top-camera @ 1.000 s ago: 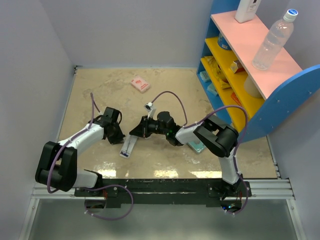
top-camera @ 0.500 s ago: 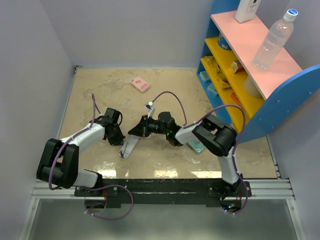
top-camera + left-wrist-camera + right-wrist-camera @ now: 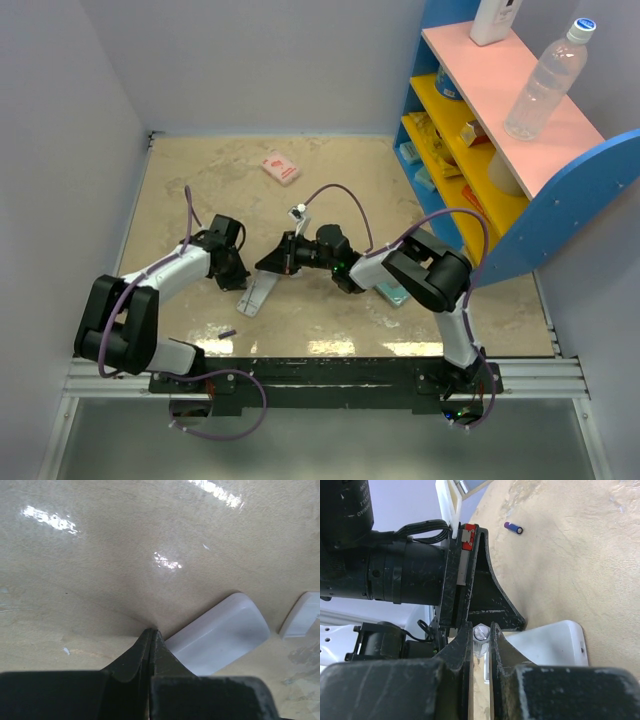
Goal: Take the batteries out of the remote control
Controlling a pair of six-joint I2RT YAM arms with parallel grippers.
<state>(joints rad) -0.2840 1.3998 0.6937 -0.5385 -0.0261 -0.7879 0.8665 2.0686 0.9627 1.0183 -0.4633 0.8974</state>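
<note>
Claws closed, left empty, right pinching a small silvery piece

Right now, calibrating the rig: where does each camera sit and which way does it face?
Top external: above and behind the bases, looking down; both arms show.
Left wrist: on the left gripper, facing the remote control; shut fingers show.
Right wrist: on the right gripper, facing the left arm; fingers show.
All share the remote control.

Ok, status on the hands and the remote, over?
Left hand shut, tip beside the remote control. Right hand shut on a small silvery piece. One loose battery lying clear of both hands. Nothing in the way.
</note>
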